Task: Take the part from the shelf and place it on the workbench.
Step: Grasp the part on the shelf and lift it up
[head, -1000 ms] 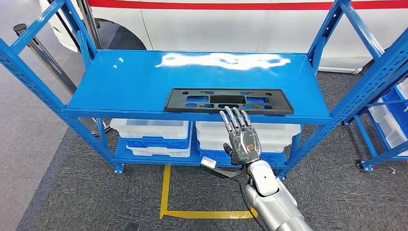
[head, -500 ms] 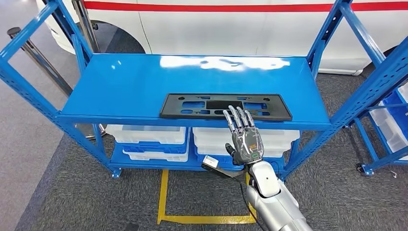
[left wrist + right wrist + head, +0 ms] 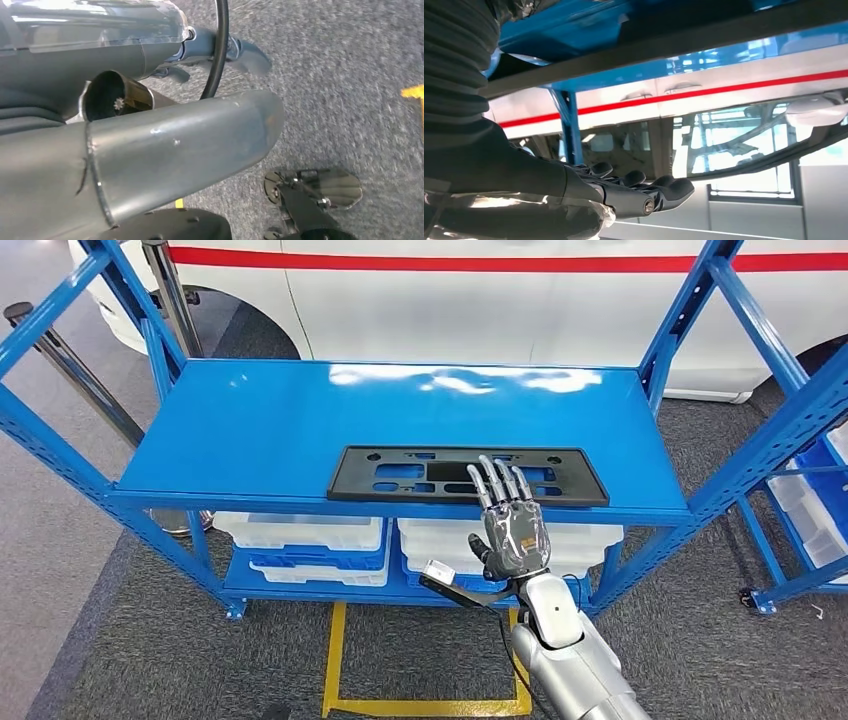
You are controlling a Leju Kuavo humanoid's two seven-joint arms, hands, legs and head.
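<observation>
The part, a long flat black plastic frame with cut-outs, lies along the front edge of the blue shelf's top board. My right hand reaches up from below with its fingers straight and apart, their tips over the part's near edge right of its middle. It holds nothing. In the right wrist view the hand lies stretched out flat, with the part's dark edge running across close by it.
White and blue bins fill the lower shelf. A white vehicle with a red stripe stands behind the shelf. A second blue rack is at the right, a metal post at the left. Yellow tape marks the carpet.
The camera has shifted a little towards the shelf. My right hand has barely moved, its fingertips still over the part's near edge.
</observation>
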